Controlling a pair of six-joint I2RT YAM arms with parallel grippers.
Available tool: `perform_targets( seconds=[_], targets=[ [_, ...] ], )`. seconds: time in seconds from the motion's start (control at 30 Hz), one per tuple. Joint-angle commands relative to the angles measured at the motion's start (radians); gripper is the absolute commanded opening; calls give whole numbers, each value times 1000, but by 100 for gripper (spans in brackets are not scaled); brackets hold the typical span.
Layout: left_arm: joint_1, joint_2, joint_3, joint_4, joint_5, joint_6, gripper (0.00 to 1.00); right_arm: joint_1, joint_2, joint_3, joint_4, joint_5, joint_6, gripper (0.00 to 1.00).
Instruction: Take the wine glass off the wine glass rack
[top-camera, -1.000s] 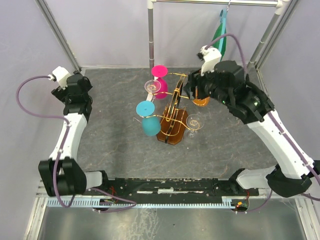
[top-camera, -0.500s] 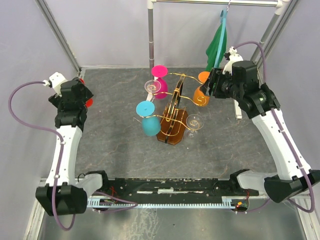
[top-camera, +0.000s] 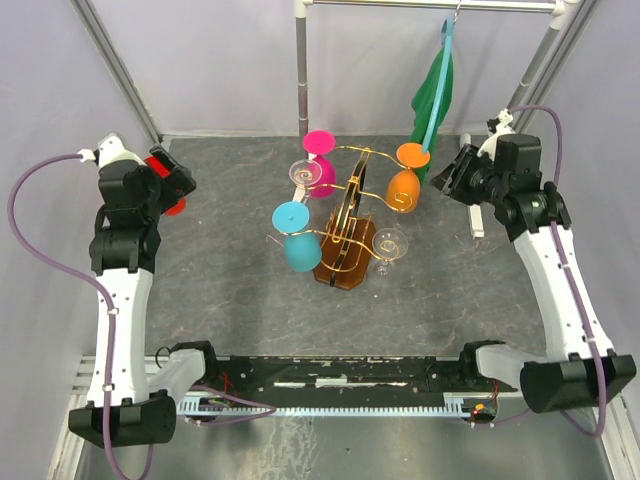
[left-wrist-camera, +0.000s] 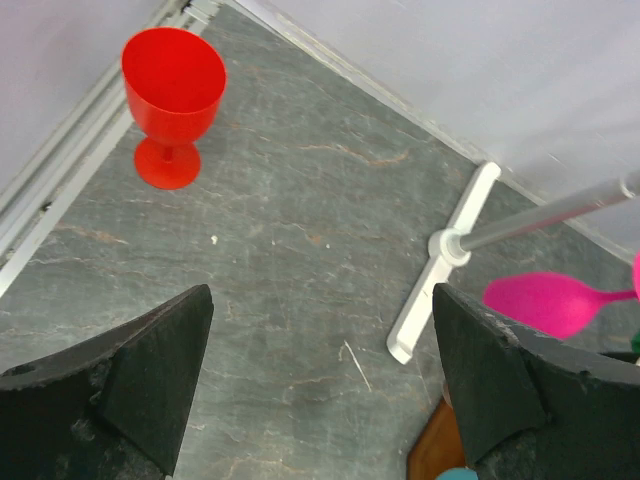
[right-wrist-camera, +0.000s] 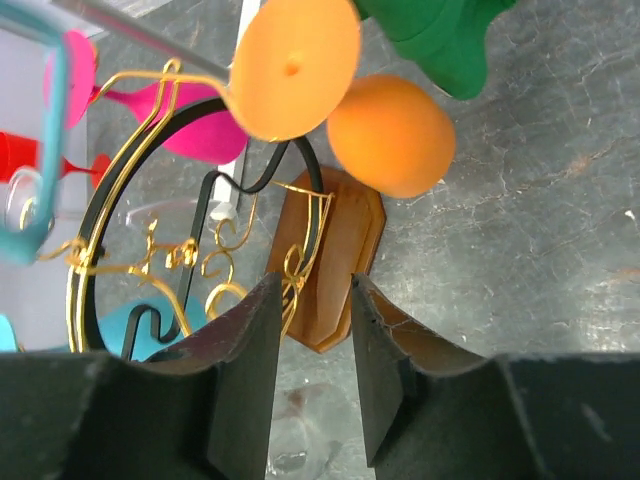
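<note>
Shows left gripper (left-wrist-camera: 322, 325) near a red glass (left-wrist-camera: 172, 95), jaws wide apart; right gripper (right-wrist-camera: 315, 295) (jaws narrowly parted, empty) facing the wine glass rack (right-wrist-camera: 330, 255) and its orange glass (right-wrist-camera: 392, 135).

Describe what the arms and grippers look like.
Both arms match: the left arm and right arm have white links, black joints and bases, and a looping purple cable. The left gripper and right gripper each have two flat, matte black fingers, lightly scuffed.

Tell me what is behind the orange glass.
A green cloth hangs behind the orange glass on a teal hanger from the grey rail; it covers the foot of the back wall there.
</note>
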Motion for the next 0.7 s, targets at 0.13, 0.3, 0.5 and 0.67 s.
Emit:
perform_targets(
  seconds=[0.13,0.3,0.5,0.67],
  targets=[
    [2,-39,62,-31,172,3,96,-124,137,-27,309,-243,169,39],
    [1,-42,26,-26,208,8,96,-133,206,-1,338,-235,184,42],
    [1,-41,-16,8,214,1,96,-145,281,5,421,-253,223,41],
    [2,-29,-20,9,221,1,96,-146,299,5,465,-250,240,38]
  ],
)
